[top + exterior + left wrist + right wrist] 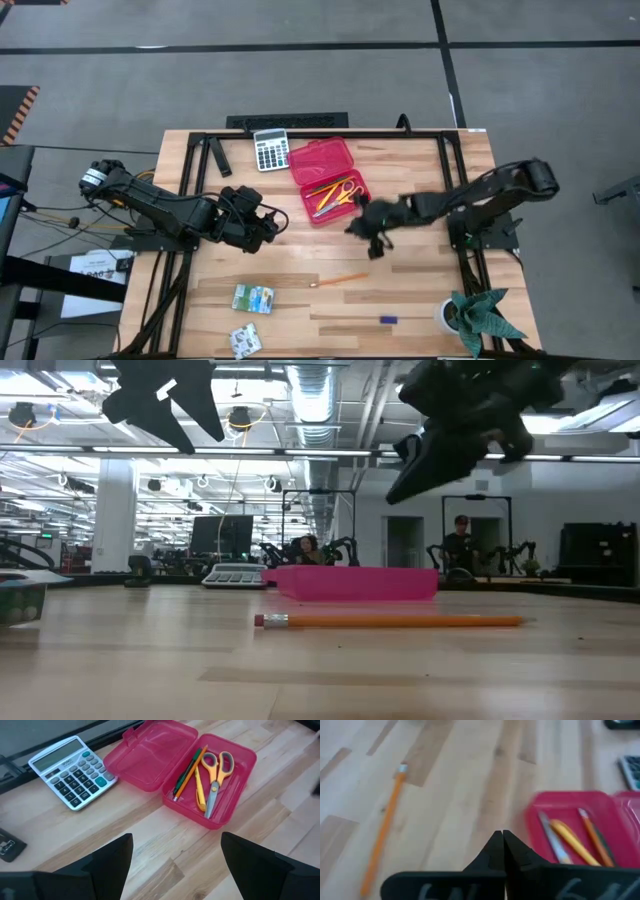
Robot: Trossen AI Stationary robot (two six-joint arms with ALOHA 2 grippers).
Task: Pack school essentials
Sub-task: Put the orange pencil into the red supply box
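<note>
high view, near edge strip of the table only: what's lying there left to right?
Lower green-and-white packet → upper green-and-white packet → orange pencil → tiny blue piece → potted plant at the right corner.

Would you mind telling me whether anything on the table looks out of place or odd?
Nothing looks damaged or spilled. The orange pencil, two printed packets and a small blue piece lie loose on the table, outside the open red case.
</note>
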